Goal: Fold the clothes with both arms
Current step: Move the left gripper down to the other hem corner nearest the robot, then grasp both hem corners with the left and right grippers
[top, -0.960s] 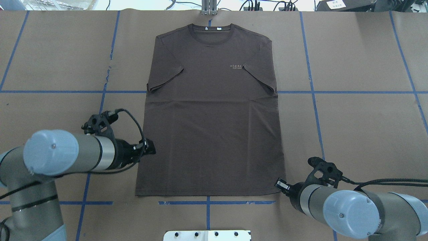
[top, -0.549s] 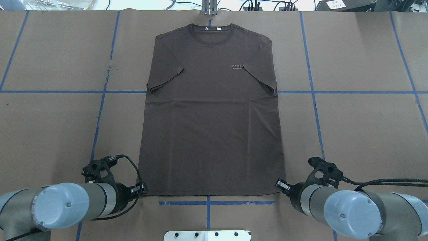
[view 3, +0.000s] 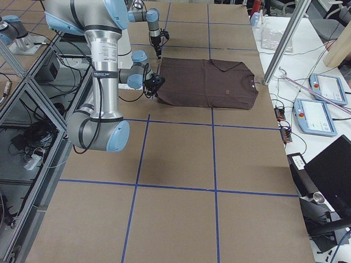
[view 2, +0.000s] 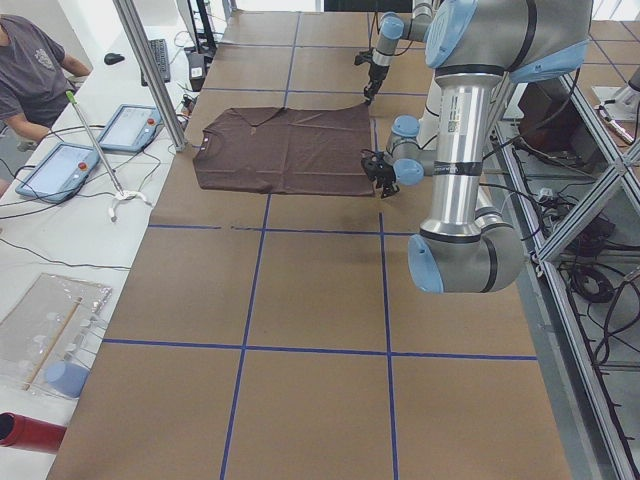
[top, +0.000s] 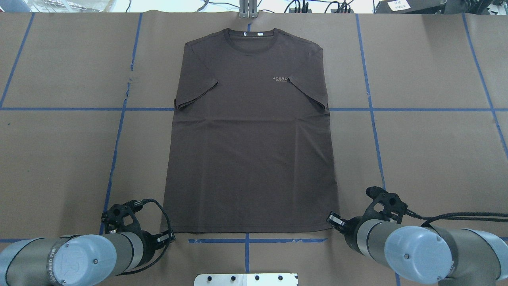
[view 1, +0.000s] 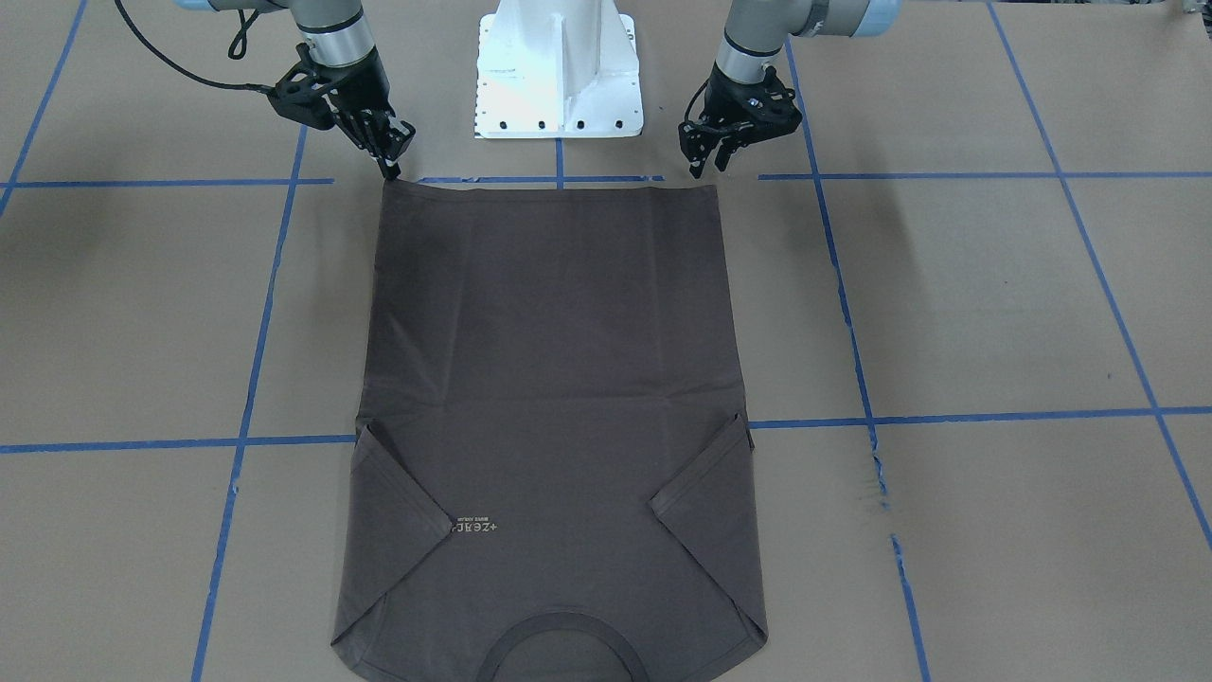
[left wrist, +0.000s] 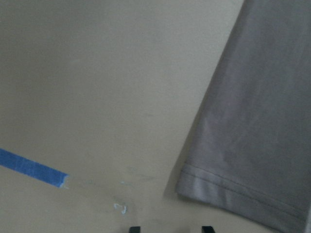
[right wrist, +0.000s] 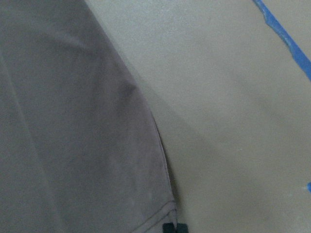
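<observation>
The dark brown-grey T-shirt (top: 252, 159) lies flat, neck at the far edge, both sleeves folded in over the chest; it also shows in the front view (view 1: 554, 360). My left gripper (view 1: 708, 166) is open and empty, just off the hem's left corner. In the left wrist view the corner (left wrist: 194, 189) lies beyond the spread fingertips (left wrist: 134, 228). My right gripper (view 1: 391, 169) is at the hem's right corner, jaws drawn together on the corner's edge (right wrist: 167, 208). In the overhead view both grippers (top: 166, 237) (top: 332, 219) sit at the hem corners.
The white bolted pedestal (view 1: 559, 71) stands between the arms, just behind the hem. Blue tape lines (top: 246, 240) cross the brown table cover. A metal post (view 2: 150, 70), tablets (view 2: 60, 170) and an operator (view 2: 30, 70) are beyond the shirt's neck end.
My left arm has drawn back along the shirt's left edge, from mid-length to the hem corner. The right arm and the shirt have not moved.
</observation>
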`<state>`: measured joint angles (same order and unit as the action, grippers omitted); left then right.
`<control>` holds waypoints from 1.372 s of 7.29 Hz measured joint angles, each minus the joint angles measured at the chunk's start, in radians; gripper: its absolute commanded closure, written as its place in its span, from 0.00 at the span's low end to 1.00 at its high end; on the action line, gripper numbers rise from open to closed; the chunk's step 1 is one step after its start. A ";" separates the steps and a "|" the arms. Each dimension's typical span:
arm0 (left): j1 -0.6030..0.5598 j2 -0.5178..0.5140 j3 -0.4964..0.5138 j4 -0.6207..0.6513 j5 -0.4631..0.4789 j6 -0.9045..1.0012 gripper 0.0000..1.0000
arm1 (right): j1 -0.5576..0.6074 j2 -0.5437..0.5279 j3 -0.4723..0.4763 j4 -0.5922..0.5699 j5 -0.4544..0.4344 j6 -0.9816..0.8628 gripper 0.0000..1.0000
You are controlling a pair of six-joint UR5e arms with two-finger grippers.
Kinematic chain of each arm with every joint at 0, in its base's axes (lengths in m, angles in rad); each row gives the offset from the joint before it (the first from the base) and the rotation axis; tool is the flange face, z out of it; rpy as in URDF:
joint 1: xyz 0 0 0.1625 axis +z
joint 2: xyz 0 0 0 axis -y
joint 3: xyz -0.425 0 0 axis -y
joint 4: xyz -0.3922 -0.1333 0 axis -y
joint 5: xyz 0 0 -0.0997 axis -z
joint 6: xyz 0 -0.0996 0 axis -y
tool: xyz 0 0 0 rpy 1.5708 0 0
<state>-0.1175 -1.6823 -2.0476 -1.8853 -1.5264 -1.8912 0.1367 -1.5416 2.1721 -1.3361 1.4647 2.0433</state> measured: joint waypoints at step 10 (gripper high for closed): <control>-0.036 -0.052 0.032 0.019 0.036 0.012 1.00 | 0.000 -0.008 0.001 0.000 0.000 0.000 1.00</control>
<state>-0.1534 -1.7345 -2.0157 -1.8666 -1.4908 -1.8791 0.1367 -1.5496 2.1729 -1.3361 1.4646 2.0433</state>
